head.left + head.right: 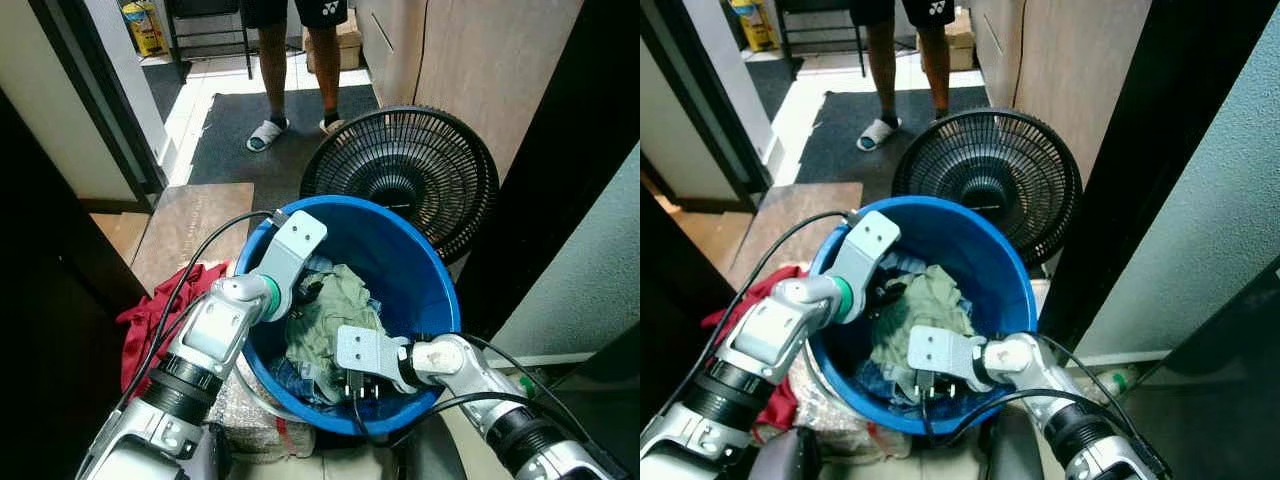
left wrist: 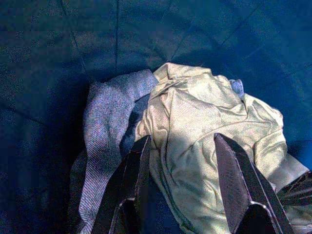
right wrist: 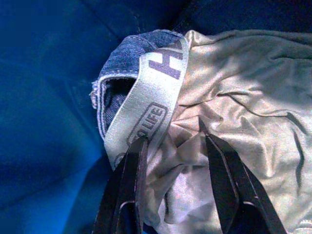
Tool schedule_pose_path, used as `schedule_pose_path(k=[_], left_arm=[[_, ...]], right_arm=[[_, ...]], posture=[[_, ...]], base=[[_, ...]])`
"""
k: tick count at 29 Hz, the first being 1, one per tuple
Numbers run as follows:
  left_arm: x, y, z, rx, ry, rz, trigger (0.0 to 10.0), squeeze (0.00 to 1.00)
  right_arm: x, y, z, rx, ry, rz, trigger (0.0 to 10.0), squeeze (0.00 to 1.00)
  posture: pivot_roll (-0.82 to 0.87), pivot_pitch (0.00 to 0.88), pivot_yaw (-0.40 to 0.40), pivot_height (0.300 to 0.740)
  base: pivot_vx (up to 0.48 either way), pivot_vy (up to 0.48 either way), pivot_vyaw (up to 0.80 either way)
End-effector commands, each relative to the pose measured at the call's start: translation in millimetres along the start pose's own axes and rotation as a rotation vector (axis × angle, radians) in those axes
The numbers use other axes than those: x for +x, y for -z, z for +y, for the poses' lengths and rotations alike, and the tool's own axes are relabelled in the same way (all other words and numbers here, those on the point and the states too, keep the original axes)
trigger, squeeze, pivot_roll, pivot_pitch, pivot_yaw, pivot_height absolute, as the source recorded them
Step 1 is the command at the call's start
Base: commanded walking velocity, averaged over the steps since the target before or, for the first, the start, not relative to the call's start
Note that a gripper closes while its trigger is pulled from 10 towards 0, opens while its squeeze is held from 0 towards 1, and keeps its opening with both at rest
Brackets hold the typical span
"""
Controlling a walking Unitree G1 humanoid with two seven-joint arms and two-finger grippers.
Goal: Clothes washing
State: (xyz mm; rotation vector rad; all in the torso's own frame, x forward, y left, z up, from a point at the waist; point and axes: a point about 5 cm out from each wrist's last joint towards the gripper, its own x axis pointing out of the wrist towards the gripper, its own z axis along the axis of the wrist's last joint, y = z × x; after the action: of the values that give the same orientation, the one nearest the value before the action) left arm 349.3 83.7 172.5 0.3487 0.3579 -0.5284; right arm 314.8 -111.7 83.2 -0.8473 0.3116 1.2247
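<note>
Reaching both arms down into the round blue plastic tub (image 1: 425, 290), I have my left gripper (image 2: 183, 187) spread wide over the heap, its two black fingers (image 2: 239, 185) straddling a fold of the crumpled pale olive-green garment (image 2: 214, 122) without closing on it. Just past that gripper's tips the green cloth mounds up, and off to one side of it lies a grey-blue denim piece (image 2: 105, 126) against the tub wall.

My right gripper (image 3: 175, 183) is parted too, holding nothing; its fingers rest on or just above the same green garment. Beyond its tips runs a pale printed waistband (image 3: 146, 102) with dark lettering, and past that a bit of blue denim (image 3: 117, 58) tucked beside the tub's side.

Farther out, beyond the tub's far rim, a black round-grilled floor fan (image 1: 405, 165) leans close to it. On my left-arm side, just outside the tub, a red cloth (image 1: 155, 310) lies on the floor over a clear plastic bag (image 1: 250, 415). Well past the fan, a person's legs in sandals (image 1: 295, 70) stand on a dark mat.

I judge the job barely begun: the clothes are all in the tub, nothing gripped or lifted, and no washing machine is visible. Grasping, carrying and loading all remain.
</note>
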Motion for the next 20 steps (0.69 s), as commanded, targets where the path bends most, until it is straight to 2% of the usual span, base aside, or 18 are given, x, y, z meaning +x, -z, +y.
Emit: schedule_pose_path(k=[1, 2, 3, 8, 18, 19, 20], left_arm=[[-3.4, 14.0, 13.7, -0.023, -0.052, 0.058, 10.0, 0.0], [-3.4, 14.0, 13.7, -0.023, -0.052, 0.058, 10.0, 0.0], [-3.8, 14.3, 14.1, -0.023, -0.054, 0.059, 10.0, 0.0], [-4.6, 14.8, 14.7, -0.024, -0.058, 0.061, 10.0, 0.0], [-7.3, 16.1, 16.8, -0.023, -0.065, 0.068, 10.0, 0.0], [-7.9, 16.4, 17.4, -0.023, -0.068, 0.07, 10.0, 0.0], [-8.6, 16.9, 18.0, -0.024, -0.07, 0.071, 10.0, 0.0]], right_arm=[[0.9, 21.6, 16.1, 0.068, -0.043, 0.065, 10.0, 0.3], [0.9, 21.6, 16.1, 0.068, -0.043, 0.065, 10.0, 0.3], [3.2, 20.2, 16.1, 0.086, -0.033, 0.049, 10.0, 1.0], [5.9, 19.4, 16.7, 0.094, -0.028, 0.041, 10.0, 1.0], [10.5, 33.7, 23.4, 0.106, -0.044, 0.116, 10.0, 1.0], [11.1, 36.6, 24.3, 0.11, -0.041, 0.132, 5.8, 0.74], [11.4, 39.7, 25.6, 0.113, -0.042, 0.148, 1.7, 0.0]], posture=[[0.1, 0.114, 0.108, 0.49], [0.1, 0.114, 0.108, 0.49], [0.1, 0.115, 0.108, 0.49], [0.1, 0.117, 0.108, 0.49], [0.13, 0.134, 0.11, 0.49], [0.13, 0.136, 0.109, 0.49], [0.14, 0.138, 0.108, 0.49]], base=[[0.0, 0.0, 0.0], [0.0, 0.0, 0.0], [0.0, 0.0, 0.0], [0.0, 0.0, 0.0], [0.0, 0.0, 0.0], [0.0, 0.0, 0.0], [0.0, 0.0, 0.0]])
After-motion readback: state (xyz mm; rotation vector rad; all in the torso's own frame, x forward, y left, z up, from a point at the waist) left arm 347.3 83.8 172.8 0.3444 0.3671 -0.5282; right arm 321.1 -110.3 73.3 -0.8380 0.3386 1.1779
